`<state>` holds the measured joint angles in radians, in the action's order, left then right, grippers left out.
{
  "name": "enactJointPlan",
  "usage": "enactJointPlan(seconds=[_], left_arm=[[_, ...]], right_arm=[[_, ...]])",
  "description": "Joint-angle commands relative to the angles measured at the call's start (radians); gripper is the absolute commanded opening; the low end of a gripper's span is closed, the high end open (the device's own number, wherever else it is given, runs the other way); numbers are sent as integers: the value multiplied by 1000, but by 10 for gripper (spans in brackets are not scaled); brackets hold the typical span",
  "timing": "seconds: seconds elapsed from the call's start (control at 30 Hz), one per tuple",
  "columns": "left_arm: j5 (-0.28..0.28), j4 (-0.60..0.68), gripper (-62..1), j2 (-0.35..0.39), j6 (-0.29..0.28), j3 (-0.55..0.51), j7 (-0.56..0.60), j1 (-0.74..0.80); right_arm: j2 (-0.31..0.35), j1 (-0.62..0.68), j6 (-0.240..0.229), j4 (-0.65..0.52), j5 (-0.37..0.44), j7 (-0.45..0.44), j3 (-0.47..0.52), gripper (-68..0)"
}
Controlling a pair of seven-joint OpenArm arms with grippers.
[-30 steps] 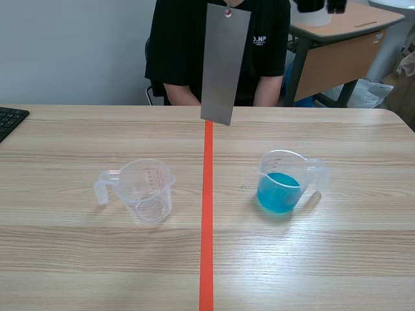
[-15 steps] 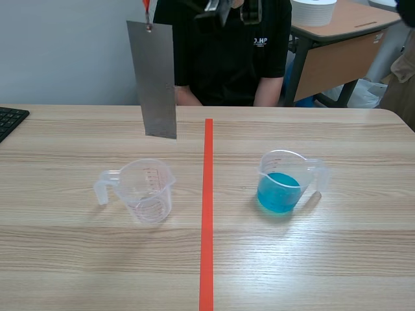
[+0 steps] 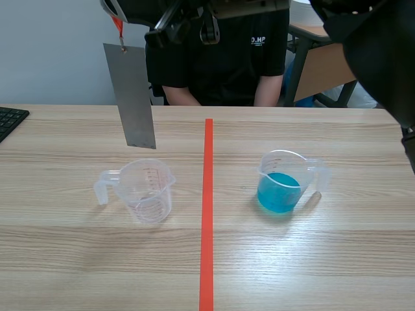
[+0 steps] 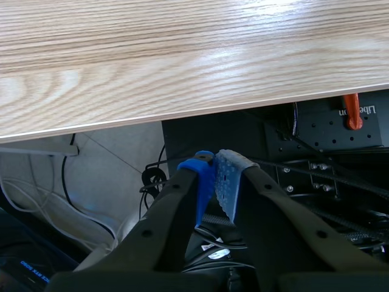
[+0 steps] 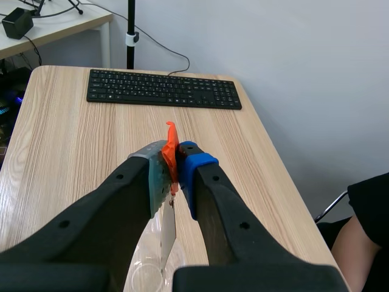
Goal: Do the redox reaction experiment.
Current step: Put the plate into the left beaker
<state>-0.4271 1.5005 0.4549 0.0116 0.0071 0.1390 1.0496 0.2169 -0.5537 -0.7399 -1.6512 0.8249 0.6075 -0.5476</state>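
A grey metal strip (image 3: 131,103) hangs from an orange tag (image 3: 117,27) above the far edge of the empty clear measuring cup (image 3: 146,190). My right gripper (image 3: 115,8), on the arm stretched across the top, is shut on that tag. In the right wrist view the tag (image 5: 171,153) is pinched in the right gripper (image 5: 173,164), with the strip (image 5: 167,234) dangling over the cup rim (image 5: 146,277). A second cup with blue liquid (image 3: 282,184) stands right of the tape line. My left gripper (image 4: 217,176) is shut on nothing, below the table's front edge.
A person in a black shirt (image 3: 220,58) sits across the table. A black keyboard (image 3: 10,120) lies at the far left edge. An orange tape line (image 3: 207,214) runs down the table's middle. A desk (image 3: 337,52) stands behind at the right.
The metal strip has swung left, from above the tape line to over the empty cup. My right arm now reaches across the top of the scene.
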Motion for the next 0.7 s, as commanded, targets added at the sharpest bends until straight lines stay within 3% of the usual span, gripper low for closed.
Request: enactJointPlan(seconds=[0.0,0.3,0.67], left_arm=[[2,10,-508,6,2,3,10,0],[2,10,-232,5,2,3,-5,0],[2,10,0,5,2,3,-4,0]], right_arm=[[-9,-31,-6,1,-1,-18,0,-662],[-29,-30,-6,56,-18,-14,-34,-662],[-29,-30,-6,123,-18,-23,-43,-662]])
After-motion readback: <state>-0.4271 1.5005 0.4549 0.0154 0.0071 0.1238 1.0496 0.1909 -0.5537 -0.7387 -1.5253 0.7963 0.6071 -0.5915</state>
